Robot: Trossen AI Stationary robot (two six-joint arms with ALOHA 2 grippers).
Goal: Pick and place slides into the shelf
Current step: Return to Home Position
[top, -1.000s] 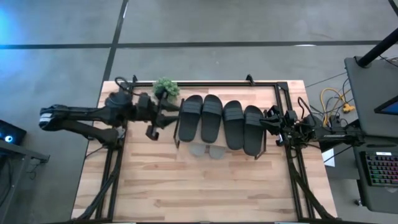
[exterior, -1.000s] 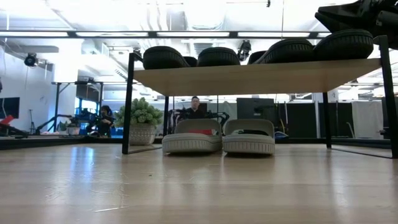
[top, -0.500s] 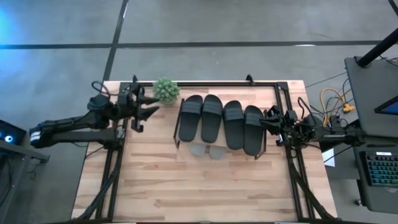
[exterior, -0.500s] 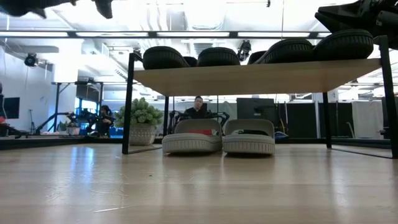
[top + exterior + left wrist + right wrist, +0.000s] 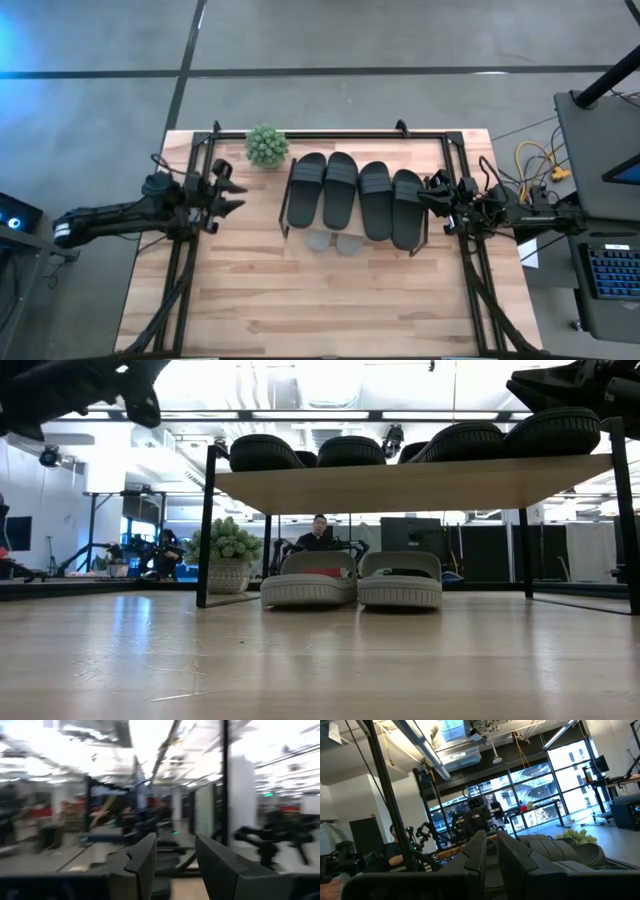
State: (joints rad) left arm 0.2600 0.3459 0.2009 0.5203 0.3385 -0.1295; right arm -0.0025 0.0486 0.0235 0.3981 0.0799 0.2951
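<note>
1. Two dark fingers of the left gripper (image 5: 230, 193) stand well apart with nothing between them. It hangs to the left of the low wire-legged shelf with a pale wooden top board (image 5: 420, 485), well clear of it and higher than that board.
2. Behind the gripper, the left arm lies stretched nearly level, running away from the shelf's left end toward its base.
3. The retreat looks best done by drawing straight away from the shelf. Leave the jaws open and hold the wrist high, so nothing brushes the small green potted plant (image 5: 266, 145) near the shelf's back left corner.
4. The right gripper (image 5: 428, 196) waits just beside the shelf's right end, its fingers nearly together and empty.
5. Four black rubber slide sandals (image 5: 340, 188) sit side by side on the board, and two pale grey rubber slide sandals (image 5: 308, 578) stand beneath it, so the placing looks finished.
</note>
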